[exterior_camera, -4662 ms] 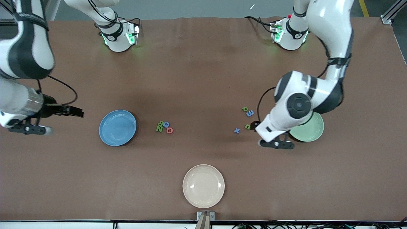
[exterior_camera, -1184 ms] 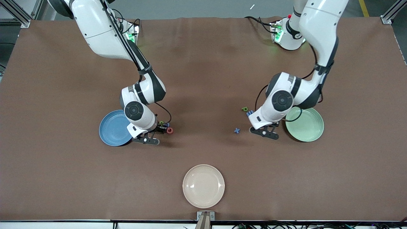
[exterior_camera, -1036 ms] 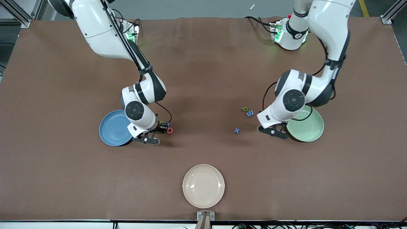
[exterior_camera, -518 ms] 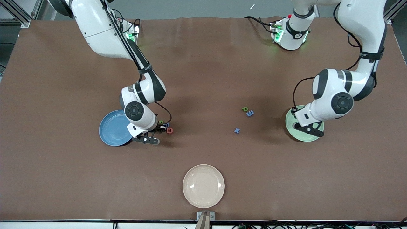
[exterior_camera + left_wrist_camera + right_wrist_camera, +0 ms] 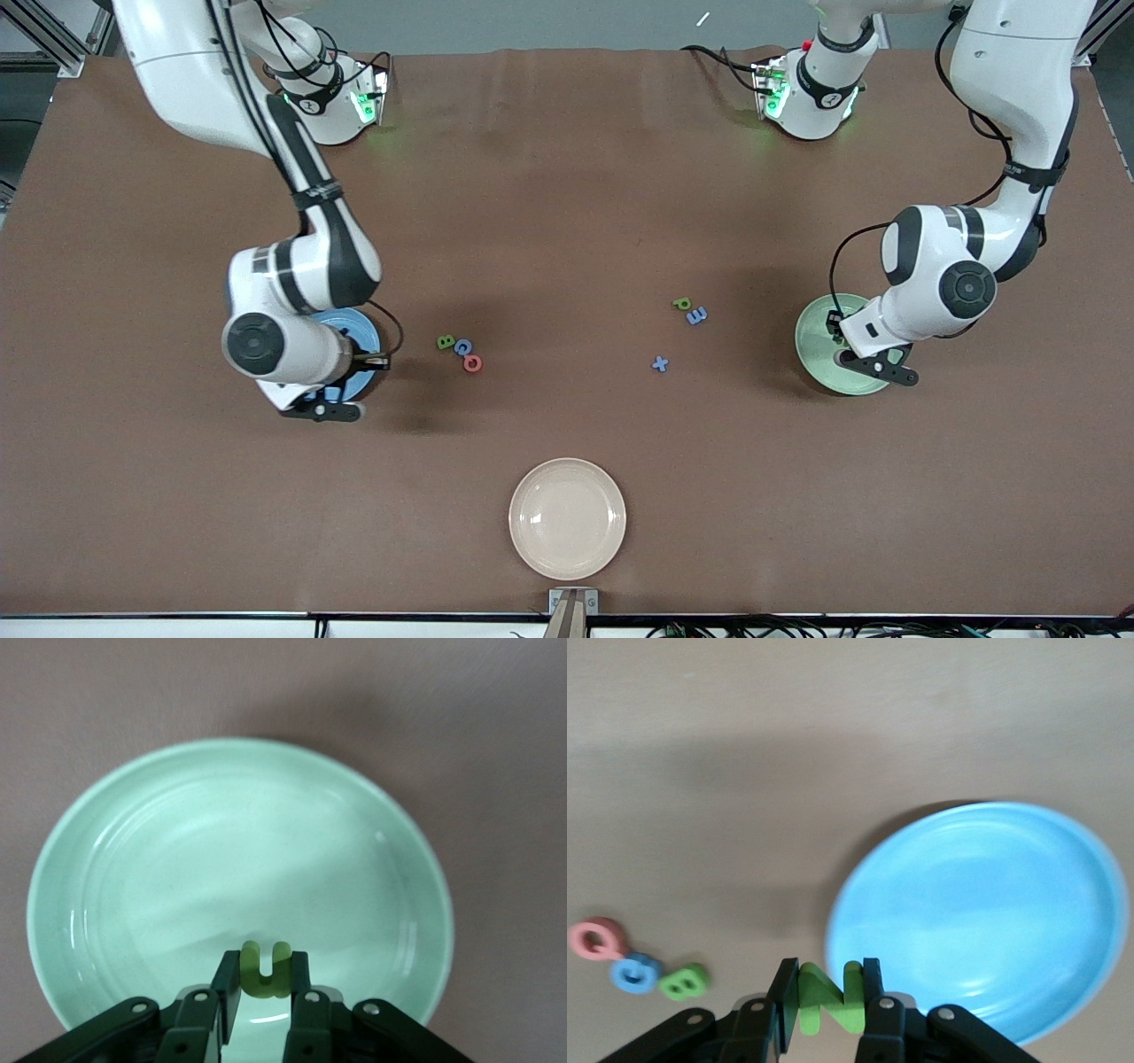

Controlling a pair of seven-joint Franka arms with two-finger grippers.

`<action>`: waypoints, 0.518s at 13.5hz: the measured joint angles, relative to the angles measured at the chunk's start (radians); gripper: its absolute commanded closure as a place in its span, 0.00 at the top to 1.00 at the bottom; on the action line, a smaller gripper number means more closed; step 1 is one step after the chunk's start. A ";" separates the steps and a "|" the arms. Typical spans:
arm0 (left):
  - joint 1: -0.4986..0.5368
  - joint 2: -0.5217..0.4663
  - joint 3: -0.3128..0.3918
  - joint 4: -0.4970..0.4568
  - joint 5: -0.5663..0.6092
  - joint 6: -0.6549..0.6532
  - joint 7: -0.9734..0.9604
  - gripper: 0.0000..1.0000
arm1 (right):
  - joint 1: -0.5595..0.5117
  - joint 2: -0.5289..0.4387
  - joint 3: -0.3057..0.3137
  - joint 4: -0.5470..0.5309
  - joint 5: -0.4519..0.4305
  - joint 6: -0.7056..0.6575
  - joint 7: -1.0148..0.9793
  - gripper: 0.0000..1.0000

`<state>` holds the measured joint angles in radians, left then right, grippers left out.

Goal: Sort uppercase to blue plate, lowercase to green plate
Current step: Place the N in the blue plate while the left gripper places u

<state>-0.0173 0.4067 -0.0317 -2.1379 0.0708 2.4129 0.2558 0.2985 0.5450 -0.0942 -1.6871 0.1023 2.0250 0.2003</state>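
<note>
Right end effector is clamped on the green N over the blue plate rim. Left end effector grips the green u above the green plate. B, G and Q lie beside the blue plate.

The green N stands upright, pinched in the right hand at the glossy blue plate's rim. The green B, blue G and pink Q lie in a row on the bench. The green u is clamped in the left hand over the mint-green plate. The green p, blue m and blue x lie flat.
</note>
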 measured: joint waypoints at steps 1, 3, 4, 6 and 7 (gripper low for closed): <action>0.008 0.005 0.000 -0.013 0.021 0.011 0.000 0.01 | -0.034 -0.004 0.000 -0.016 0.000 0.007 -0.054 0.00; 0.020 0.007 0.000 -0.032 0.033 0.019 0.000 0.02 | -0.089 -0.005 -0.001 -0.087 0.000 0.081 -0.135 0.01; 0.022 0.007 0.000 -0.036 0.034 0.019 0.000 0.02 | -0.106 -0.007 -0.001 -0.137 0.000 0.135 -0.160 0.01; 0.021 0.007 -0.001 -0.040 0.035 0.019 0.000 0.11 | -0.116 -0.014 0.000 -0.230 0.000 0.234 -0.174 0.08; 0.021 0.007 -0.001 -0.040 0.035 0.019 0.000 0.24 | -0.116 -0.016 0.000 -0.258 0.000 0.260 -0.174 0.34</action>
<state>0.0039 0.4139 -0.0327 -2.1783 0.1054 2.4316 0.2559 0.1823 0.5286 -0.0943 -1.9449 0.1023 2.2853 0.0265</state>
